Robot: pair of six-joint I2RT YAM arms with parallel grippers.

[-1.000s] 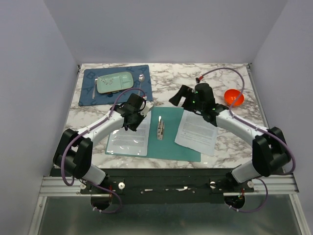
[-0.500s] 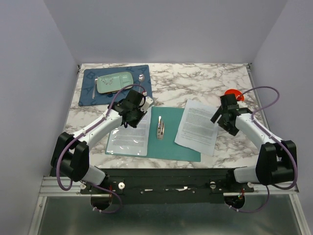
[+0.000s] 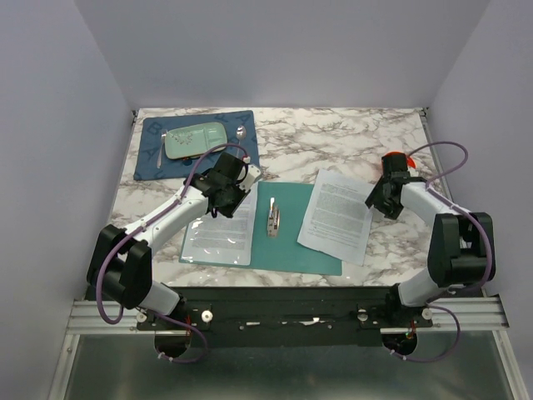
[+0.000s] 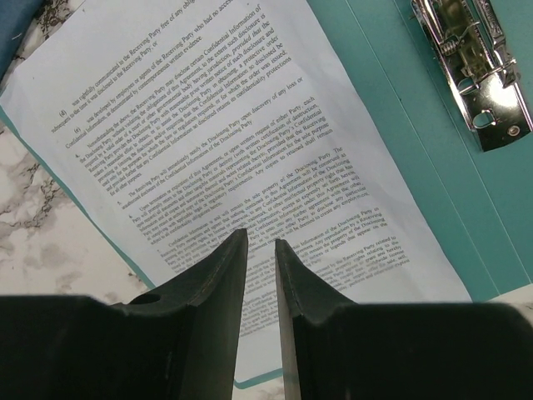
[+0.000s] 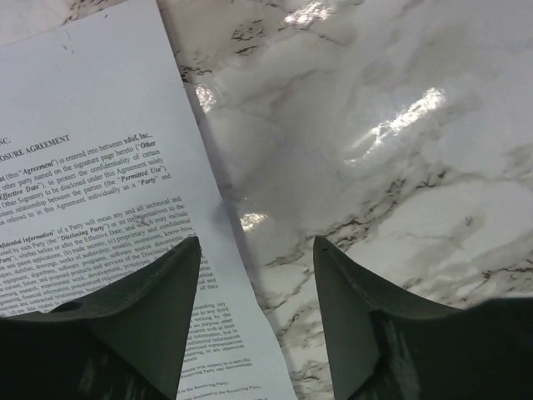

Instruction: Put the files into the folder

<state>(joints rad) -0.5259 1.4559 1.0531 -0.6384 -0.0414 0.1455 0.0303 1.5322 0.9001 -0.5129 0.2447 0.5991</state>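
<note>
Files: one sheet (image 3: 221,229) lies on the left half of the folder (image 3: 287,246), at 7 o'clock; second sheet (image 3: 337,215) at 4 o'clock, left edge on the folder.
Around: metal clip (image 3: 273,220); blue placemat (image 3: 150,158) with green tray (image 3: 193,140) and spoon (image 3: 241,133) at 11 o'clock; orange bowl (image 3: 402,158) at 2 o'clock.
Writing: "Confidential Information", "Disclosing Party", "Permitted Use".
Left gripper (image 4: 261,237): over first sheet, only a narrow slit between the fingers, holding nothing.
Right gripper (image 5: 256,243): spread wide over second sheet's right edge, empty.
</note>
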